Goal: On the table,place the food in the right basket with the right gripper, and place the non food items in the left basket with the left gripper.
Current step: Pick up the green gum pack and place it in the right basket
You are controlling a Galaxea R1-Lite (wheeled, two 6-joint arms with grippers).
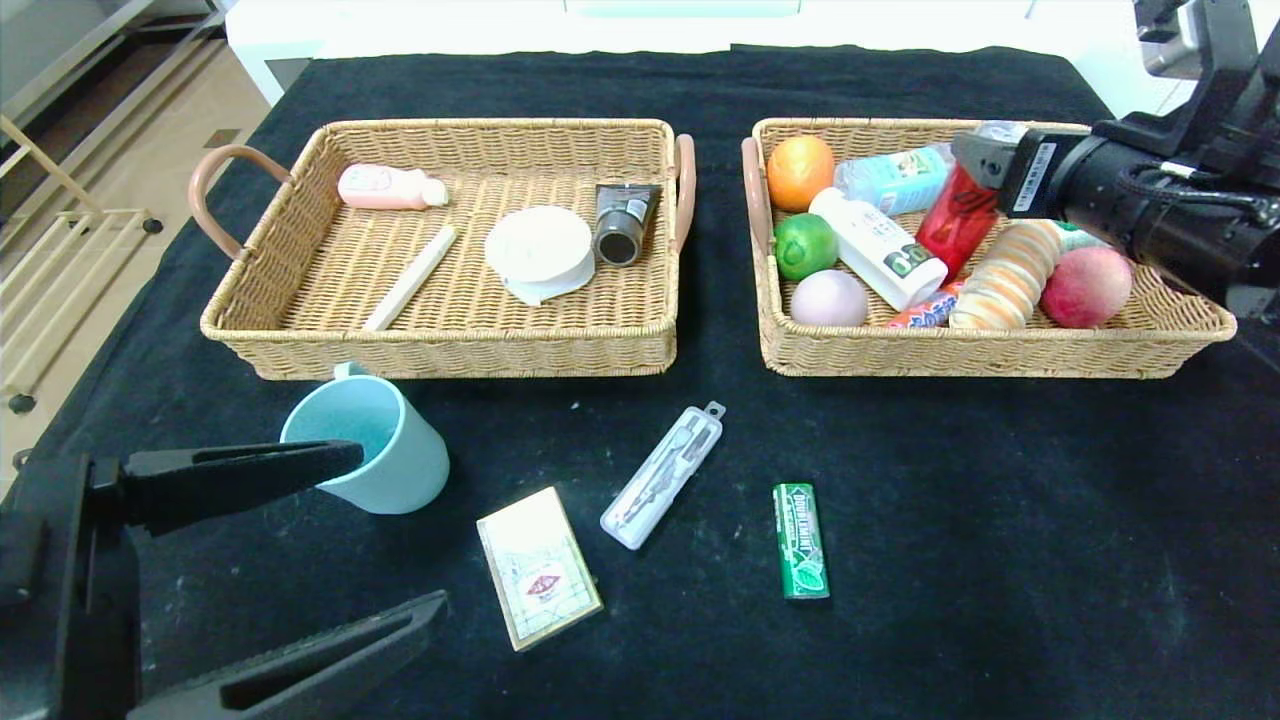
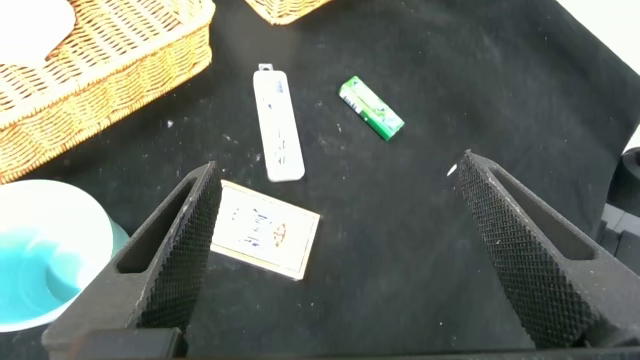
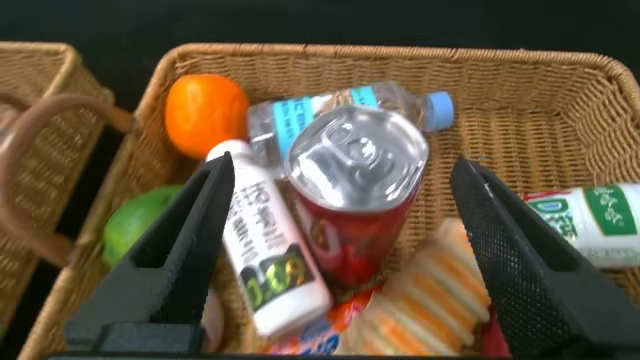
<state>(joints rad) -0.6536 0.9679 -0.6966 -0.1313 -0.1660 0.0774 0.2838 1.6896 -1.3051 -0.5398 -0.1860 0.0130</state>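
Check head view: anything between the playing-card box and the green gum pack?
Yes: the clear compass case lies between the card box and the gum pack, set slightly farther back. Left wrist view confirms.

A red can [image 3: 355, 195] stands tilted among fruit and bottles in my right basket [image 1: 1150, 340]; a green gum pack [image 1: 800, 540] lies flat on the black desk [image 1: 1000, 520].

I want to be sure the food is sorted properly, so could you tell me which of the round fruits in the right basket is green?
The lime, against the left wall of the right basket, between the orange and a pale pink ball-shaped fruit.
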